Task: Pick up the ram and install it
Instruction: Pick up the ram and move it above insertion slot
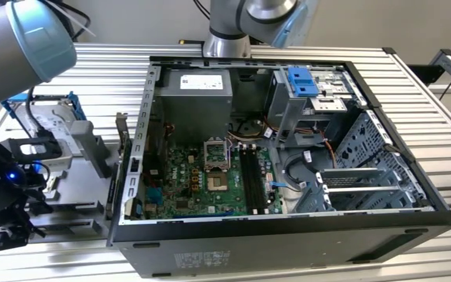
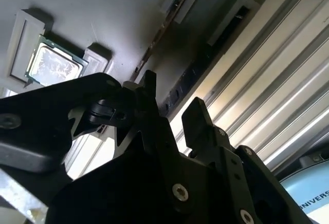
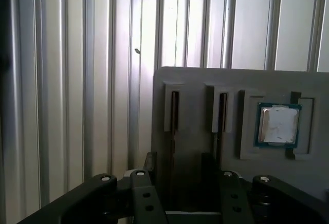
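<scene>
Not much to read here tbh. The white sticker (image 1: 205, 81) on the grey metal power supply box (image 1: 198, 114) has print too tiny to make out. Same goes for the pale markings (image 1: 202, 258) on the black computer case (image 1: 304, 244). The light blue round arm cap (image 2: 310, 199) carries dark letters, cut off at the edge.

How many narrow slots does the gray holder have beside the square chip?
2. In the first wrist view, one slot is near the gray holder's edge; the other slot lies between it and the square chip. The gripper may hide more.
</scene>
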Available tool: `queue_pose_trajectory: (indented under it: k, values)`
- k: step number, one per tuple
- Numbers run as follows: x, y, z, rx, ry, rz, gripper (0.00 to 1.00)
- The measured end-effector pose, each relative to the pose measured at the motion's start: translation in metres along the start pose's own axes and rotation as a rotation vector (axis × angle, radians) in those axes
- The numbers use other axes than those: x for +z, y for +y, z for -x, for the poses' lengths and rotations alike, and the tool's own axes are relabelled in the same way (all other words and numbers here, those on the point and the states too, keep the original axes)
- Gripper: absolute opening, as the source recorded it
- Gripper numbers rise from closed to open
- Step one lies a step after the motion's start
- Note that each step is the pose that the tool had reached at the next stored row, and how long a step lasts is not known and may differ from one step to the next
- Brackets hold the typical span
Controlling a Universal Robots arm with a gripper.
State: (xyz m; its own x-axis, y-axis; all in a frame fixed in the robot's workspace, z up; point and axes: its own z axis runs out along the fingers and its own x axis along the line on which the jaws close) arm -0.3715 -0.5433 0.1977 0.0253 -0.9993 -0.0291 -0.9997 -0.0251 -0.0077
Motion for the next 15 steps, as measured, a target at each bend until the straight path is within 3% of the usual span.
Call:
queue_pose_trajectory:
  k: [6,15]
  values:
    - [0.0035,0.002,-0.0001,0.0,0.0,-0.0002,1.0]
    - [0.0039,0.0021,-0.0001,0.0,0.0,-0.0005,1.0]
